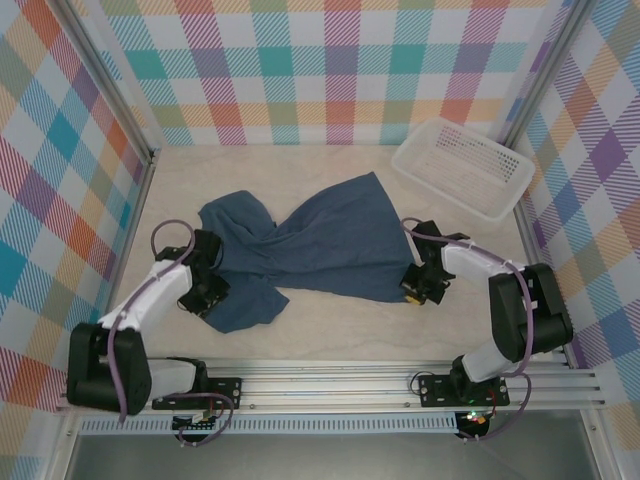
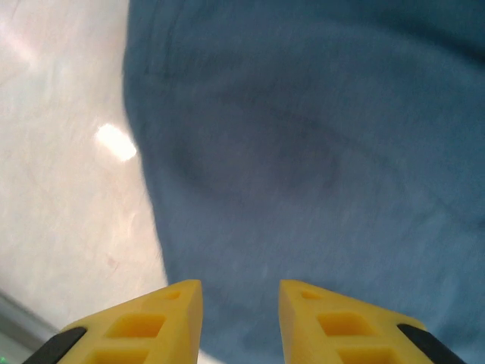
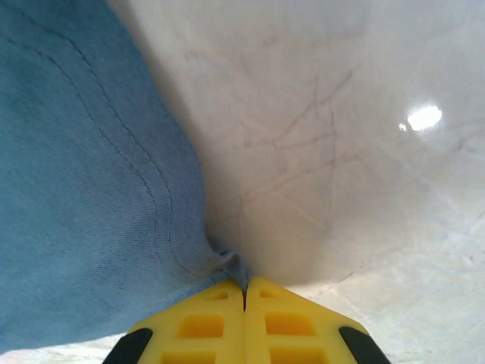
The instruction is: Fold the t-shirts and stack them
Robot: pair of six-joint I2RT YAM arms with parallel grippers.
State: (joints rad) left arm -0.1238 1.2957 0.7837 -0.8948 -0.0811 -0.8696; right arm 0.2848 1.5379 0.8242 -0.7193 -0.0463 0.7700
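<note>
1. Your left gripper (image 1: 205,285) sits low at the left end of the t-shirt (image 1: 320,245). In the left wrist view its yellow fingers (image 2: 151,326) stand parted with a clear gap. Blue cloth lies just ahead of and below that gap, and nothing is pinched between the jaws.
2. The t-shirt lies crumpled on the table (image 1: 330,330), twisted near its middle and not yet folded. Its long axis runs left to right between the 2 arms. One bunched end with a flap reaches toward the left arm, and the wider spread end lies toward the right.
3. Your right gripper (image 1: 415,285) is at the shirt's near right corner. In the right wrist view its jaws are pressed fully together, with the stitched hem edge nipped at the very tips. The rest of the cloth trails off to the left of that claw, over bare table.
4. My judgement is that the coming move turns on the left side. The cloth lies directly in front of the open left claw, so the left arm is the nearer one to take the second hold. Only then can the shirt be stretched along its long axis.
5. The white basket (image 1: 465,165) stands at the far right corner, well apart from the shirt. I see nothing lying in it.
</note>
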